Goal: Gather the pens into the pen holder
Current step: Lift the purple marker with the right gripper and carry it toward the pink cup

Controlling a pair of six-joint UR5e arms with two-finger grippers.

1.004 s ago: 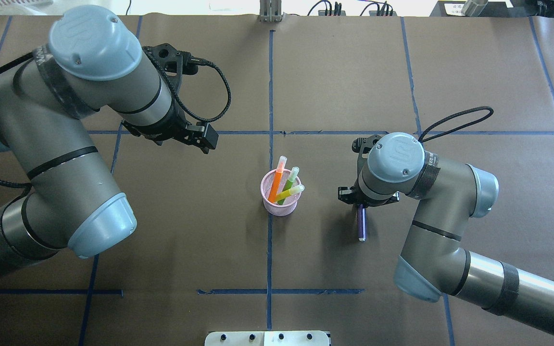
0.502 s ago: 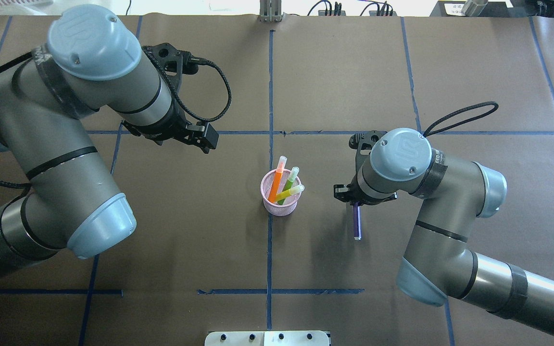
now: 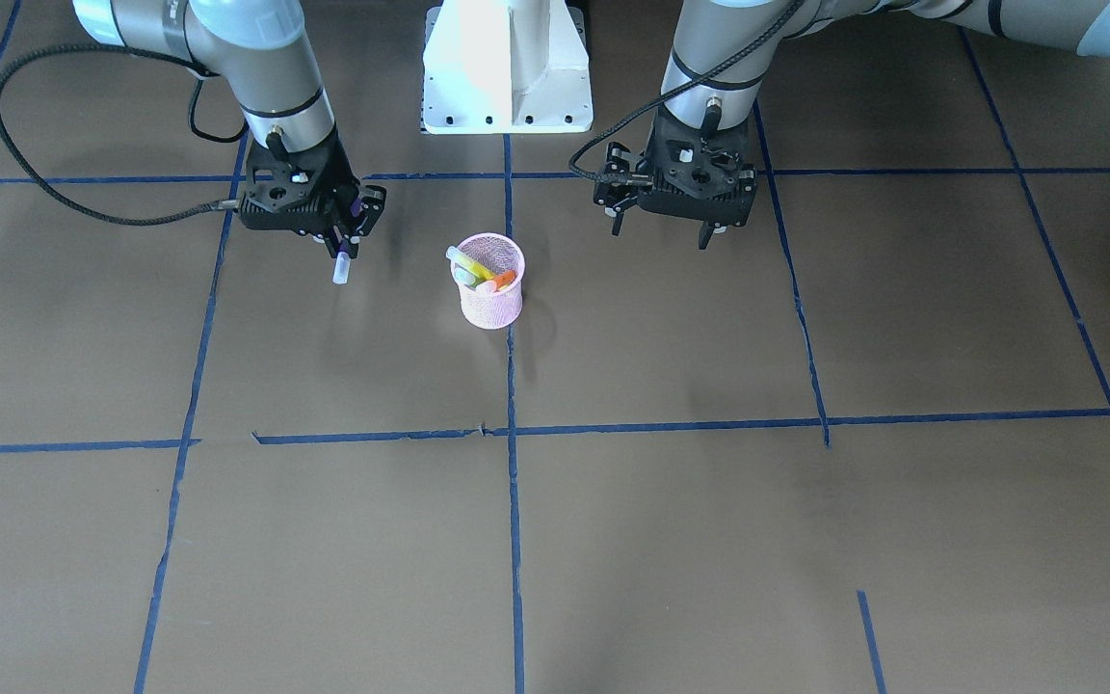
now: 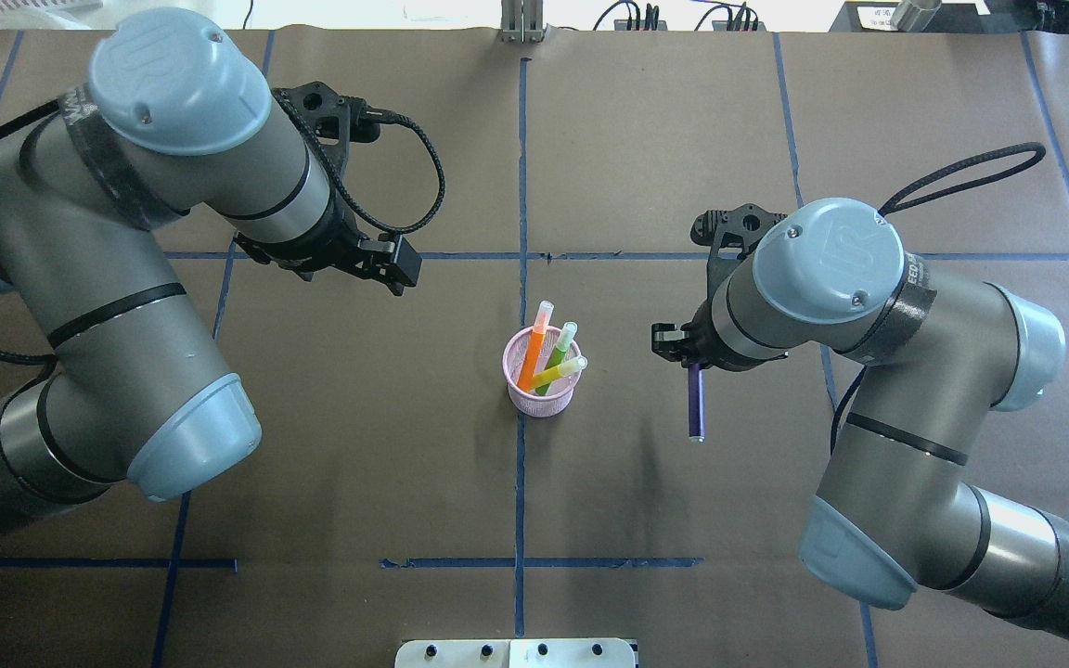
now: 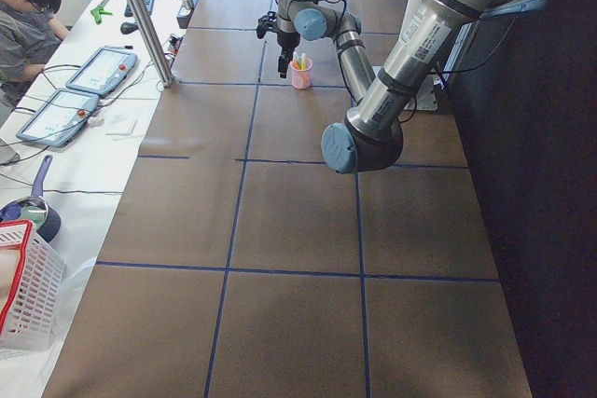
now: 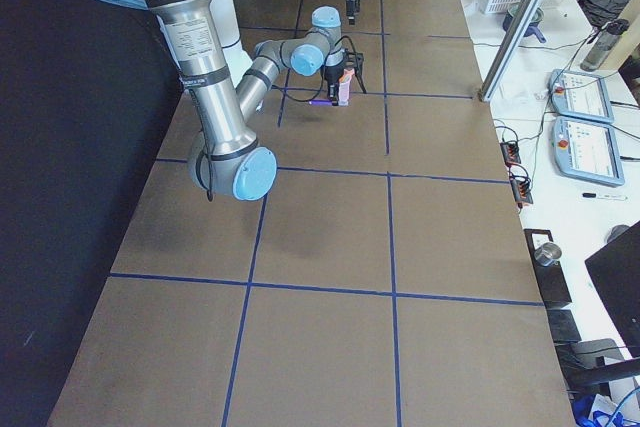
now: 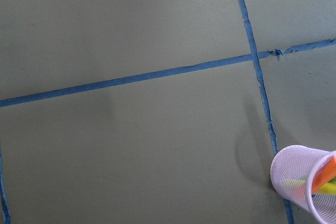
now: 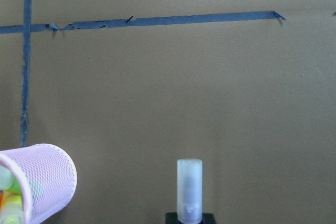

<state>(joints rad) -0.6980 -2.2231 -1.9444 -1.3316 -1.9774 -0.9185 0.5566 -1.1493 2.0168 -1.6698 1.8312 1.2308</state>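
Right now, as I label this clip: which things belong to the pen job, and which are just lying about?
Job: purple pen in right gripper; orange pen, green pen, yellow pen in pen holder.
Lying about: white basket, tablets, pan.

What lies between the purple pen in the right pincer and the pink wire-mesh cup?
Nothing: only bare brown table paper separates the slim purple pen from the round pink wire-mesh cup, clearest in the overhead view.

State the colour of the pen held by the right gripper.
The pen is purple with a pale cap end; the overhead view shows it best.
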